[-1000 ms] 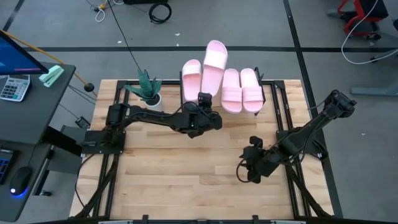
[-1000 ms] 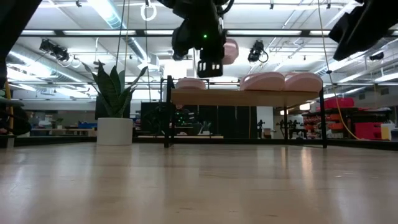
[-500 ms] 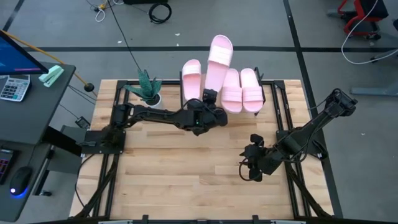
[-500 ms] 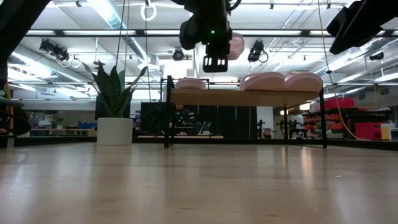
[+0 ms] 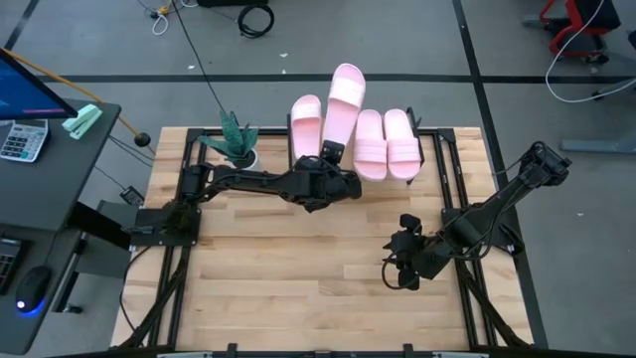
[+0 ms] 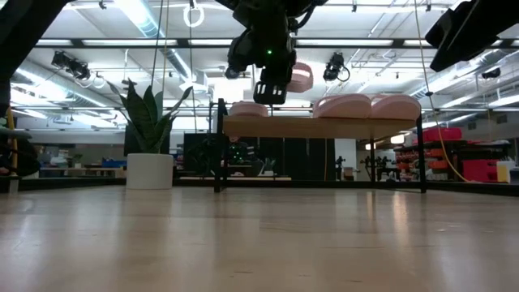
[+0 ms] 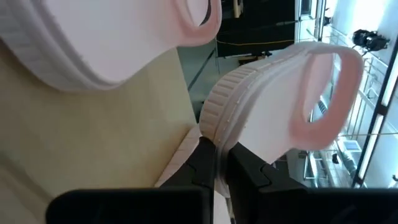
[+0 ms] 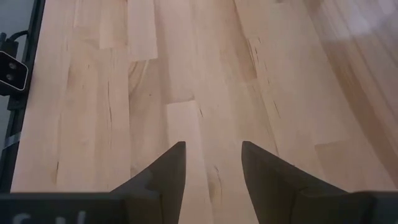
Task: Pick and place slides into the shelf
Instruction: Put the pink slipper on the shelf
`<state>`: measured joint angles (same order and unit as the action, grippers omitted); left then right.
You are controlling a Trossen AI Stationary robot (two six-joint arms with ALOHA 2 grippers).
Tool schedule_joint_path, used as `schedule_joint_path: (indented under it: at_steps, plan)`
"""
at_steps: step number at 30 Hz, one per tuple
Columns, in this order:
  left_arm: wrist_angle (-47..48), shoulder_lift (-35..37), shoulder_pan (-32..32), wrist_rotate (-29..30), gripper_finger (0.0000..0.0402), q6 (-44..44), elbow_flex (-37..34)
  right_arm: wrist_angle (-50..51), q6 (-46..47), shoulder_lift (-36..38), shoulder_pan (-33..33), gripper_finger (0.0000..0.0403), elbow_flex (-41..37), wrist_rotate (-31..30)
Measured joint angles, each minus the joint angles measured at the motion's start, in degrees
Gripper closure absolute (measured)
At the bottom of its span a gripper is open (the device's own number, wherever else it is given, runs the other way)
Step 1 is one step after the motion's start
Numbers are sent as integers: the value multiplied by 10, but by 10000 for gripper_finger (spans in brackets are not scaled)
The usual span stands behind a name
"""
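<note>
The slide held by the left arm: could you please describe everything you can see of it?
The held slide is pale pink, rubbery-looking, with one wide strap and a ribbed sole edge. The left pincer is shut on its heel edge. It is raised above the shelf, between the single slide and the pair, its toe reaching past the shelf's far edge. Whether it touches its neighbours is unclear.

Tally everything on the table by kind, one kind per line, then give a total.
Pink slides: 4, namely three lying on the shelf and one held by the left claw
Shelf: 1
Potted plant: 1
Total: 6
</note>
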<state>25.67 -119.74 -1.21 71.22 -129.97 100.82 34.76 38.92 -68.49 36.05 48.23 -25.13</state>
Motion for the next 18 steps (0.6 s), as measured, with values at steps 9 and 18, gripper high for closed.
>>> schedule_joint_path:
  at_steps: [9,18]
  plan:
    - [28,0,-13,-37,377,0,0,25,42,0,0,241,0,7]
    - [35,0,-14,-79,377,4,0,24,99,0,0,241,0,8]
